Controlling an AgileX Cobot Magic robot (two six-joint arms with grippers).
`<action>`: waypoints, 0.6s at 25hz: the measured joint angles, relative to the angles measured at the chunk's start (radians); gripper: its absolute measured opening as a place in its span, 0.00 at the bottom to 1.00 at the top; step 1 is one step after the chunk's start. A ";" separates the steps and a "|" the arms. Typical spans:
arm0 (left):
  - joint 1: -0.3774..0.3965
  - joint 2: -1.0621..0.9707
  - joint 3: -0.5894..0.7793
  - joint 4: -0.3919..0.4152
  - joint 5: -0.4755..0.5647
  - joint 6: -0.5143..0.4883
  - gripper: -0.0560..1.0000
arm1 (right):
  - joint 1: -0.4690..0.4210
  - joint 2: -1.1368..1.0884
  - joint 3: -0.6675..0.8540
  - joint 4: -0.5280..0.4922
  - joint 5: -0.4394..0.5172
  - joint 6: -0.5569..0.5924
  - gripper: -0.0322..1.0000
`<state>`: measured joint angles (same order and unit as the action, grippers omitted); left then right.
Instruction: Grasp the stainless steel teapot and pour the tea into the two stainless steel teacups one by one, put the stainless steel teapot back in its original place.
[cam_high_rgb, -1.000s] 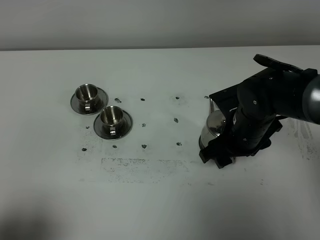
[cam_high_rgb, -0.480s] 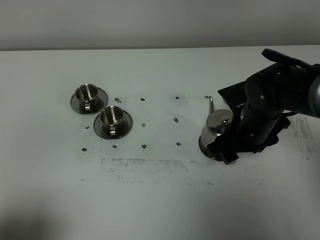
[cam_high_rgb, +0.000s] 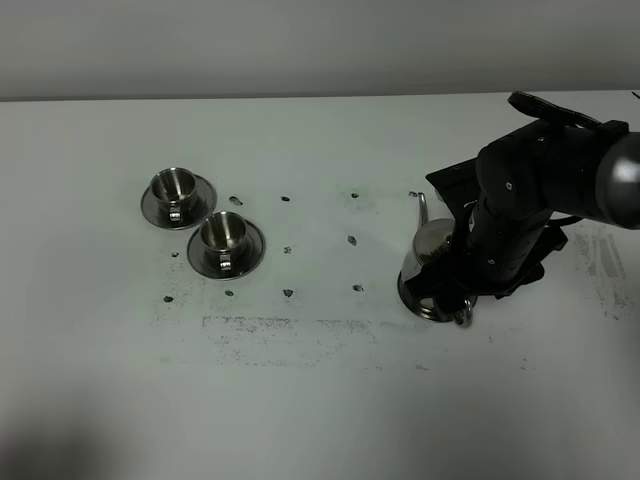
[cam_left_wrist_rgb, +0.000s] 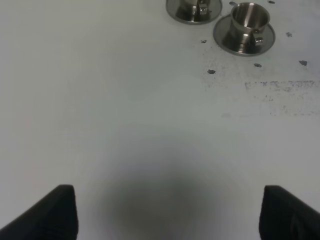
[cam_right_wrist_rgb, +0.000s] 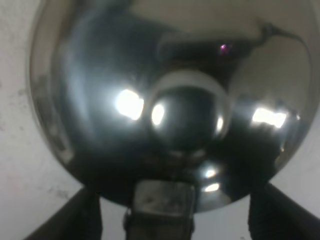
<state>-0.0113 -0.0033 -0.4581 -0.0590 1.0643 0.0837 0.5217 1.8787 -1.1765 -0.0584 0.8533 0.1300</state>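
The stainless steel teapot (cam_high_rgb: 427, 246) stands on the white table at the right, its thin spout (cam_high_rgb: 421, 206) pointing to the back. My right gripper (cam_high_rgb: 450, 300) hangs low over its near right side, covering the lid and handle there. In the right wrist view the teapot (cam_right_wrist_rgb: 170, 100) fills the picture, its loop handle (cam_right_wrist_rgb: 160, 207) lies between the two fingers, and the right gripper (cam_right_wrist_rgb: 175, 217) is open, clear of the handle. The two stainless steel teacups (cam_high_rgb: 178, 190) (cam_high_rgb: 226, 238) sit on saucers at the left. My left gripper (cam_left_wrist_rgb: 167, 212) is open over bare table, well short of the teacups (cam_left_wrist_rgb: 248, 19) (cam_left_wrist_rgb: 196, 6).
Small dark specks (cam_high_rgb: 352, 240) and a smudged rectangle of marks (cam_high_rgb: 290, 335) dot the table (cam_high_rgb: 320, 420) between the cups and the pot. A grey wall (cam_high_rgb: 300, 45) runs behind the table's far edge.
The right arm drew back to the right, baring the teapot's lid, then came down and left over the pot again. The teapot has stayed in about the same spot.
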 joint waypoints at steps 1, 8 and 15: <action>0.000 0.000 0.000 0.000 0.000 0.000 0.73 | 0.000 0.003 -0.001 0.000 0.000 0.000 0.61; 0.000 0.000 0.000 0.000 0.000 0.000 0.73 | -0.007 0.005 -0.006 -0.001 0.000 -0.001 0.61; 0.000 0.000 0.000 0.000 0.000 0.000 0.73 | -0.032 0.005 -0.007 -0.006 0.009 -0.003 0.61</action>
<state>-0.0113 -0.0033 -0.4581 -0.0590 1.0643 0.0837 0.4902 1.8840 -1.1833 -0.0640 0.8621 0.1273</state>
